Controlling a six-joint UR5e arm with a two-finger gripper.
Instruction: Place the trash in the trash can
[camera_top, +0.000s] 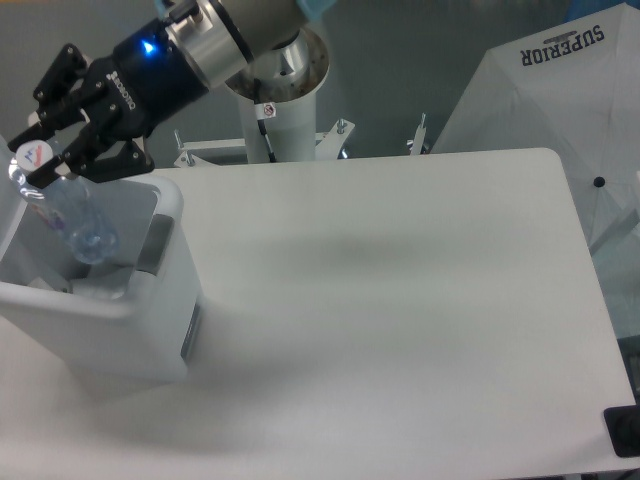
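Trash in the form of a crushed clear bluish bottle (68, 218) is seen hanging over the open trash can (120, 310), its lower end dipping below the rim and its white cap (32, 153) tilted up toward the far left. The neck of the bottle, just under the cap, is pinched between the fingers (50, 170) of the gripper (45, 160), which are closed on it. A blue light is lit on the black gripper body, and the silver wrist behind it is angled down from the upper middle of the view. The trash can is placed at the left edge of the white worktop (400, 300); a grey tab (153, 245) is seen on its right rim and a dark label on its right outer wall. Only a sliver of the raised lid is visible at the left border. Something pale is glimpsed low inside the can, but what it is cannot be told. Behind the worktop, the arm's white base column (280, 110) is mounted. At the upper right, a white cover printed with "SUPERIOR" (560, 90) is seen beside the worktop.
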